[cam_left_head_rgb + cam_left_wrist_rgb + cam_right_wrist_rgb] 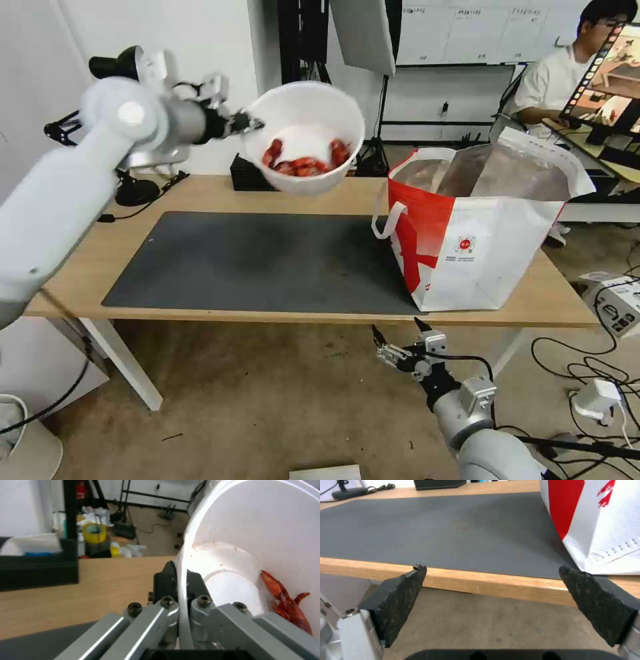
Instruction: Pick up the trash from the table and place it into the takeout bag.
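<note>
1. The table [320, 190] is a long light-wood top on white legs, and a large dark grey mat [260, 260] covers most of its middle. The mat's surface is bare, and it runs close to the table's near edge.
2. The takeout bag [480, 240] stands upright on the right part of the table, its base overlapping the mat's right edge. It is white with a red panel and a small round logo. Its mouth is open, showing silver foil lining, and a white loop handle hangs on its left side.
3. The left gripper [248, 123] is raised above the table's far edge, left of the bag. Its fingers [166, 582] are clamped on the rim of the white bowl [305, 137], one inside and one outside the wall.
4. The bowl hangs in the air, tilted, with red crayfish shells [303, 160] gathered at its low side.
5. The right gripper [400, 328] sits below the table's near edge, in front of the bag, with its black pads [398, 600] spread wide and nothing between them.
6. A black tissue box [36, 562] rests on the far side of the table, behind the bowl.
7. The floor [267, 393] under the table is brownish, with cables [587, 360] lying on it at the right. Behind the table stand white walls and dark frame stands.
</note>
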